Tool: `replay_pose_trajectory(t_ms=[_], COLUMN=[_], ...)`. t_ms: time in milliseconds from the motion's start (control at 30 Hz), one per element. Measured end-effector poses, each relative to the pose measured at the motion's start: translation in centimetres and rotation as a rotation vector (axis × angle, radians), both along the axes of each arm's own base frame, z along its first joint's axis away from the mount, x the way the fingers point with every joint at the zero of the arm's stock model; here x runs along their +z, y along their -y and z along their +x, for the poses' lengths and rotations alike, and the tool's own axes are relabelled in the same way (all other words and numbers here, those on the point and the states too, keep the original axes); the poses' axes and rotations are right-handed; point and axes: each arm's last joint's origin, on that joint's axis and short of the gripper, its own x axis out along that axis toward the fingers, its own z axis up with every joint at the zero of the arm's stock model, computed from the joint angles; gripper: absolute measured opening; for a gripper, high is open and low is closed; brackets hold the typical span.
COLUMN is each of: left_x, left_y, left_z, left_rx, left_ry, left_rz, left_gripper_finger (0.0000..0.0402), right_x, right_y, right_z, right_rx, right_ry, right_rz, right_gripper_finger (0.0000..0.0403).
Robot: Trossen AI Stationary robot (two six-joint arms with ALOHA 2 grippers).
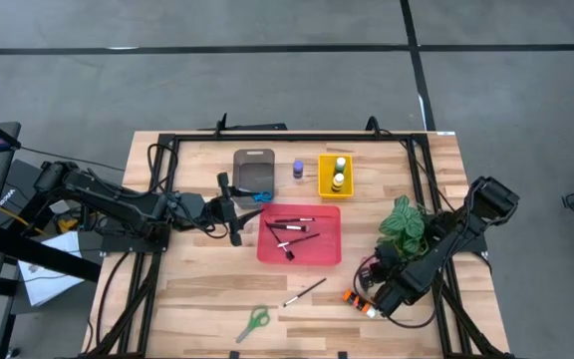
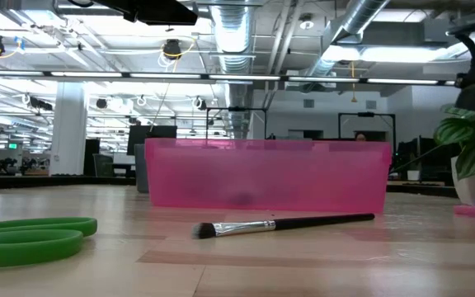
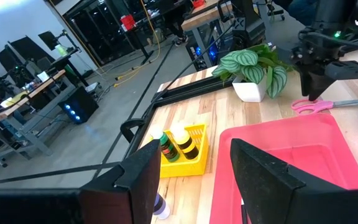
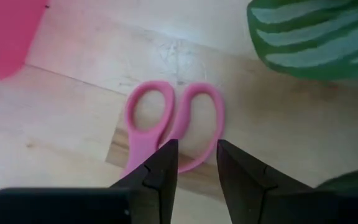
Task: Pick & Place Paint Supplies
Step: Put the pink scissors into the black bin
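Note:
Pink scissors (image 4: 169,118) lie flat on the wooden table beside the plant's white pot. My right gripper (image 4: 196,146) points steeply down over their handle loops, its fingers a little apart, and the rim of one loop runs into the gap. The left wrist view shows it (image 3: 312,96) just above the scissors (image 3: 328,106). My left gripper (image 3: 194,168) hangs open with nothing between its fingers, between the grey tray (image 1: 254,168) and the red tray (image 1: 327,249). Green scissors (image 1: 255,319), a dark brush (image 1: 305,292) and an orange tube (image 1: 357,299) lie near the front edge. My right gripper comes at the pink scissors from above, one finger (image 4: 163,165) and the other (image 4: 238,168) on either side of one handle loop's rim (image 4: 197,158). Whether the fingers touch it I cannot tell. The scissors lie flat on the table.
The red tray holds several brushes (image 1: 292,227). The yellow tray (image 1: 324,179) holds bottles; a purple bottle (image 1: 297,170) stands beside it. The leafy plant (image 1: 404,224) stands close behind my right gripper. A black frame (image 1: 287,138) runs round the table's far and side edges.

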Motion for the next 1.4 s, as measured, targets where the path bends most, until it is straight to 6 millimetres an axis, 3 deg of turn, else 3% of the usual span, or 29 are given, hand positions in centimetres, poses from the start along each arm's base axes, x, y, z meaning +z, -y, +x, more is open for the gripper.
replay_pose_trajectory(t_ms=[967, 1100, 1300, 1400], left_x=[0.0, 0.0, 0.0, 0.0], left_y=[0.1, 0.1, 0.1, 0.1], left_z=[0.0, 0.0, 0.0, 0.0], left_rx=[-0.036, -0.035, -0.035, -0.034], left_ry=[-0.003, -0.003, -0.003, -0.003], left_rz=[-0.003, -0.002, -0.002, -0.002], left_gripper_finger=[0.0187, 0.0187, 0.0187, 0.0187], right_x=[-1.3, -1.4, -1.4, -1.4], right_y=[0.4, 0.4, 0.4, 0.4], right_z=[-0.7, -0.6, -0.5, -0.5], right_rx=[0.079, 0.084, 0.099, 0.109], right_ry=[-0.029, -0.029, -0.015, -0.006], right_rz=[0.013, 0.015, 0.013, -0.002], right_gripper_finger=[0.0104, 0.0081, 0.0012, 0.001])
